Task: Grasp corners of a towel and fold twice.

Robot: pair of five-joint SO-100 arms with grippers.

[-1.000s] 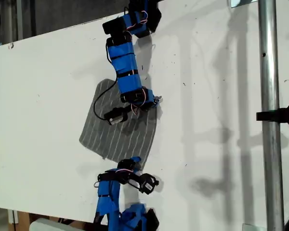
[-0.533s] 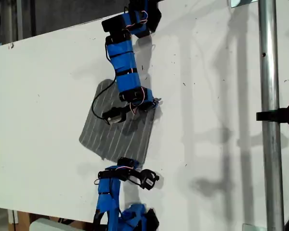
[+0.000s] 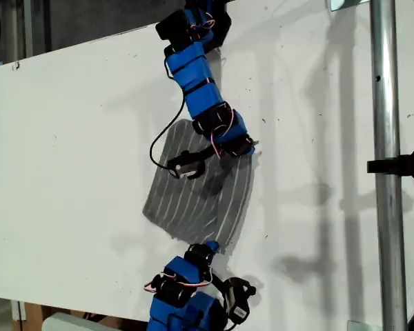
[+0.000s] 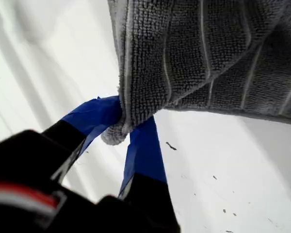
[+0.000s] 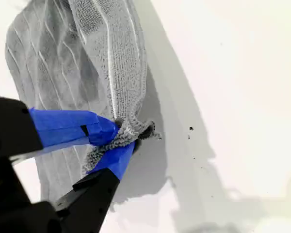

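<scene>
The first gripper's (image 4: 123, 128) fingers (image 4: 94, 116) pinch one towel (image 3: 200, 200) corner, the second gripper's (image 5: 117, 138) fingers pinch another; cloth between is held up above the table (image 3: 76, 138).

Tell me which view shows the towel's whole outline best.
The exterior view: the towel is held up above the table with most of its outline visible between the two arms. Each wrist view shows only a pinched corner, held by my first gripper and my second gripper.
</scene>
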